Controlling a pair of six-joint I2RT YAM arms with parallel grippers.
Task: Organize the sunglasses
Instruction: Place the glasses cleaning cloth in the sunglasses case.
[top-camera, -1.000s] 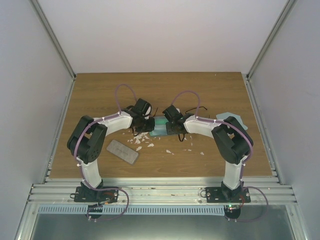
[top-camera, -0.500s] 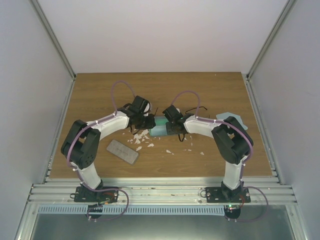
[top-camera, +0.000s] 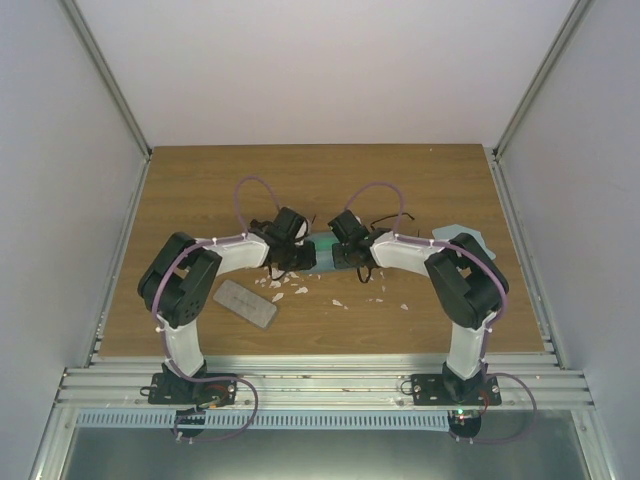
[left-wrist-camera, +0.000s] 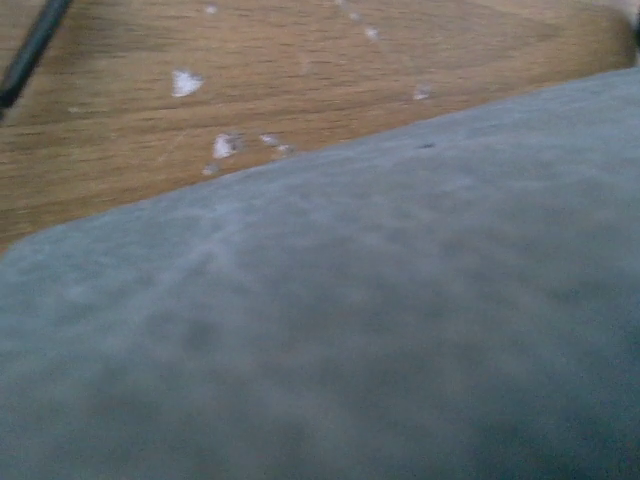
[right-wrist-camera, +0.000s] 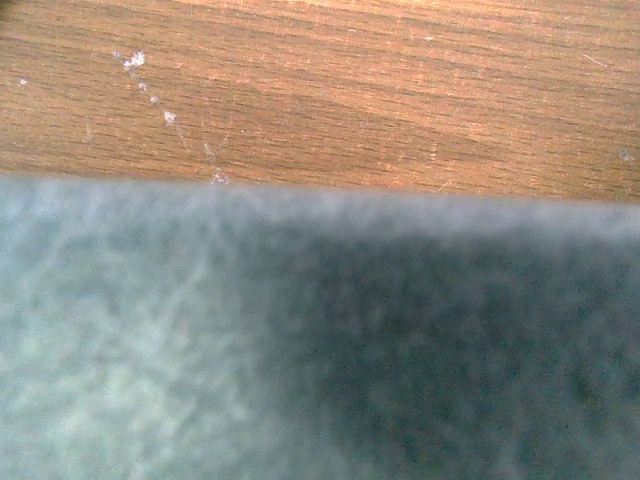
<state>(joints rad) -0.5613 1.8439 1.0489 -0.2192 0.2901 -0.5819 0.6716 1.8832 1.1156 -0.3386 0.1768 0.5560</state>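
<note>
A blue-grey case (top-camera: 322, 243) lies mid-table between my two grippers. My left gripper (top-camera: 296, 252) is at its left end and my right gripper (top-camera: 345, 247) at its right end, both low over it. The case fills the left wrist view (left-wrist-camera: 350, 320) and the right wrist view (right-wrist-camera: 300, 340) as a blurred grey-blue surface, and no fingers show there. Thin black wire of one pair of sunglasses (top-camera: 386, 219) shows just behind my right arm. A thin black bar (left-wrist-camera: 28, 52) crosses the left wrist view's top left corner. The other pair is hidden.
A flat grey case (top-camera: 245, 303) lies near the front left. A light blue cloth (top-camera: 472, 238) lies at the right, partly under my right arm. White flecks (top-camera: 285, 281) are scattered on the wooden table (top-camera: 200, 190) in front of the grippers.
My left arm swung its elbow out to the left and came back. Its gripper has shifted right, closer over the blue-grey case. The right arm has barely moved.
</note>
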